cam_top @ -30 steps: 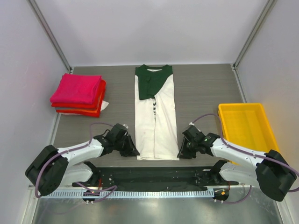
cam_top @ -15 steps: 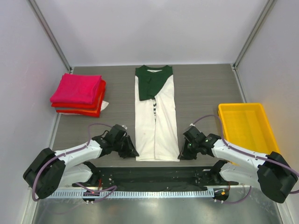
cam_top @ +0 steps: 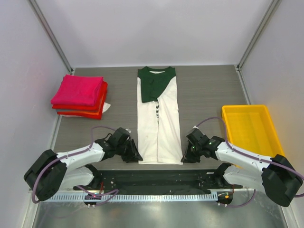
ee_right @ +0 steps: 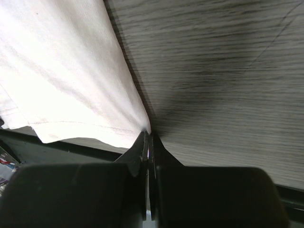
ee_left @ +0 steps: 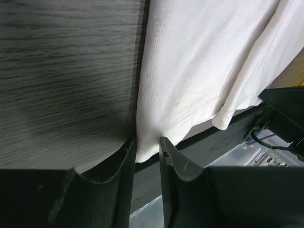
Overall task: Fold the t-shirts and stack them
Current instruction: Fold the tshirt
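The cream-white t-shirt [cam_top: 159, 128] lies lengthwise at centre frame on the worktop [cam_top: 204, 90], the right hand [ee_right: 148, 137] pinched tight on its lower right hem corner, the left hand [ee_left: 148, 145] narrowly parted astride the lower left corner.

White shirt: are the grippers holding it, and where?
The right gripper pinches the white shirt by its near right hem corner. The left gripper straddles the near left corner; grip unclear.
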Controlling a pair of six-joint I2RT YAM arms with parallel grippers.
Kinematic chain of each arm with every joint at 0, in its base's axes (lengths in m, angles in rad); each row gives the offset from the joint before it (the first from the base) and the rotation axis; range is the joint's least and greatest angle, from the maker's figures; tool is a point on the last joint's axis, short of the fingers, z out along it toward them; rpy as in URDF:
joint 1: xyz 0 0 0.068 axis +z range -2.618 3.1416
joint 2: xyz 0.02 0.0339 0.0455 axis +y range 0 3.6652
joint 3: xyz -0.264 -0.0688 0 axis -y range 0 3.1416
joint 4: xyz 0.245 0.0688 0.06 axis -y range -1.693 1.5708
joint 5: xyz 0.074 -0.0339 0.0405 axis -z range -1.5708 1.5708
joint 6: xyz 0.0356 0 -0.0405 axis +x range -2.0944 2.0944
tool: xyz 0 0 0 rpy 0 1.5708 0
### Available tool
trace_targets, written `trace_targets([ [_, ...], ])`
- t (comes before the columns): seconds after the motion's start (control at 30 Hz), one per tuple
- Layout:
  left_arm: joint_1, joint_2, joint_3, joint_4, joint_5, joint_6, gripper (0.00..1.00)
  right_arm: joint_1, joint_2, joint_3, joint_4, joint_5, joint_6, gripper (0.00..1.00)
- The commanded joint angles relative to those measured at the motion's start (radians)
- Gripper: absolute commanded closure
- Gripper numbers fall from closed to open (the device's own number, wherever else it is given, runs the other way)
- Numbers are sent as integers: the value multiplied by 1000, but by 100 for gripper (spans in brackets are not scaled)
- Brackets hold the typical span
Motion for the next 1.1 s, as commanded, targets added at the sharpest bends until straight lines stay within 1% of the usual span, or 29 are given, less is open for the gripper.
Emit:
trace_targets([
  [0.0,-24,22,-9,-21,-11,-7,73,7,-3,-3,-28,-5,3,99],
  [0.03,-26,28,-7,-21,-12,-9,76,7,-2,0,-28,-7,1,99],
  [0.07,-27,30,-4,-19,-12,-10,86,7,-2,4,-29,-7,1,99],
  [0.13,-27,21,5,-22,-14,-13,98,9,-8,17,-31,-7,1,99],
  [0.17,-27,5,11,-28,-14,-15,100,9,-15,34,-31,-5,1,99],
  [0.23,-27,-15,54,-51,-25,-9,100,7,-49,57,-34,3,4,99],
  [0.37,-15,-47,165,-167,-52,19,100,6,-68,158,-74,58,-21,99],
  [0.43,2,-55,209,-171,-35,26,100,-3,-51,247,-127,107,-51,99],
  [0.47,28,-55,220,-166,-28,26,100,-16,-26,304,-143,110,-89,99],
  [0.5,46,-55,228,-157,-19,28,100,-25,-16,329,-155,168,-106,99],
  [0.53,66,-47,244,-146,-11,33,100,-37,1,352,-155,176,-127,99],
  [0.57,113,-39,257,-128,-3,36,100,-72,36,393,-153,181,-147,99],
  [0.63,164,3,307,-111,0,57,100,-117,89,431,-140,178,-205,99],
  [0.67,208,19,327,-105,-9,62,100,-141,148,471,-126,165,-227,99],
  [0.7,229,39,362,-99,-15,68,100,-184,178,493,-91,159,-264,99],
  [0.77,284,97,389,-59,-28,66,100,-223,248,568,-63,141,-294,99],
  [0.8,301,118,418,-42,-29,66,100,-243,315,595,-40,133,-305,99],
  [0.87,340,194,456,-16,-41,68,100,-283,389,652,-25,95,-331,99],
  [0.9,353,220,500,-8,-49,72,100,-293,458,710,-12,92,-336,99],
  [1.07,399,414,646,7,-55,85,100,-335,629,890,2,66,-348,99],
])
